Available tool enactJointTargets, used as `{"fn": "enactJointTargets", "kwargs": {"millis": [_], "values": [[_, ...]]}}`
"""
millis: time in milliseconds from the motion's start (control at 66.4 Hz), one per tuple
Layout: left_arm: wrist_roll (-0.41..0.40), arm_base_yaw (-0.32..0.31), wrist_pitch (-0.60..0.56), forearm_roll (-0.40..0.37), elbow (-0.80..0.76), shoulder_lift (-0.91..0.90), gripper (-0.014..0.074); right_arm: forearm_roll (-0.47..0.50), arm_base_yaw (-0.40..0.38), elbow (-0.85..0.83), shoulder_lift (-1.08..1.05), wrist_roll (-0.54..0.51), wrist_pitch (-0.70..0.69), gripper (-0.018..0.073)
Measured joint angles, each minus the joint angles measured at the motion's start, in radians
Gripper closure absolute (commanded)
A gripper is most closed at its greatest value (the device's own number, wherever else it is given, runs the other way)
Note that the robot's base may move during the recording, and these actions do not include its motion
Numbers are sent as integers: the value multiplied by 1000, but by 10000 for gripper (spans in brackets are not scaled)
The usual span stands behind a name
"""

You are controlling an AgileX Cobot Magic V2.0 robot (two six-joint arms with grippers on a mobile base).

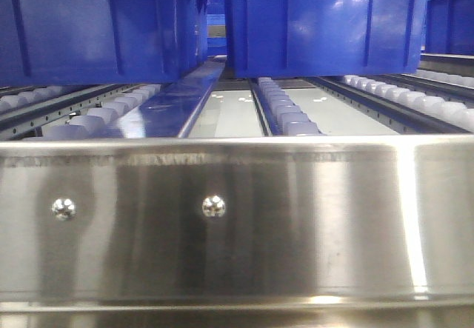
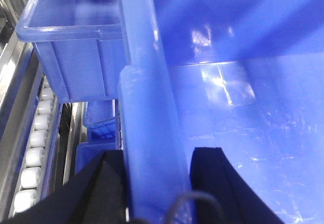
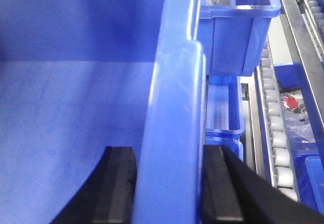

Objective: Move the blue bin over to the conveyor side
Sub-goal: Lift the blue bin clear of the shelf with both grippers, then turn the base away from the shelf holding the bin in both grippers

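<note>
— Where's the blue bin (image 1: pixel 326 24)?
— Above the roller tracks (image 1: pixel 285 113) and the steel rail (image 1: pixel 237 217), with neighbouring bins (image 1: pixel 96 32) on either side. It's lifted clear of the rollers.
— Left gripper (image 2: pixel 157 183)?
— Clamped on the bin's rim (image 2: pixel 147 107), one finger (image 2: pixel 101 188) outside the wall, one inside.
— Right gripper (image 3: pixel 167 183)?
— Grasping the opposite rim likewise.

Left gripper (image 2: pixel 158 155) and right gripper (image 3: pixel 167 153), black fingers (image 2: pixel 215 183) clamped either side of the blue bin (image 3: pixel 76 107) rim.
</note>
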Motion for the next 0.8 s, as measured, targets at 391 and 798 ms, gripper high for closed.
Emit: {"fn": "enactJointTargets", "kwargs": {"millis": [391, 798], "values": [[2, 0, 0, 2, 0, 0, 595, 7, 0, 0, 2, -2, -12, 638], [4, 0, -4, 6, 0, 0, 595, 9, 0, 0, 2, -2, -21, 638]]}}
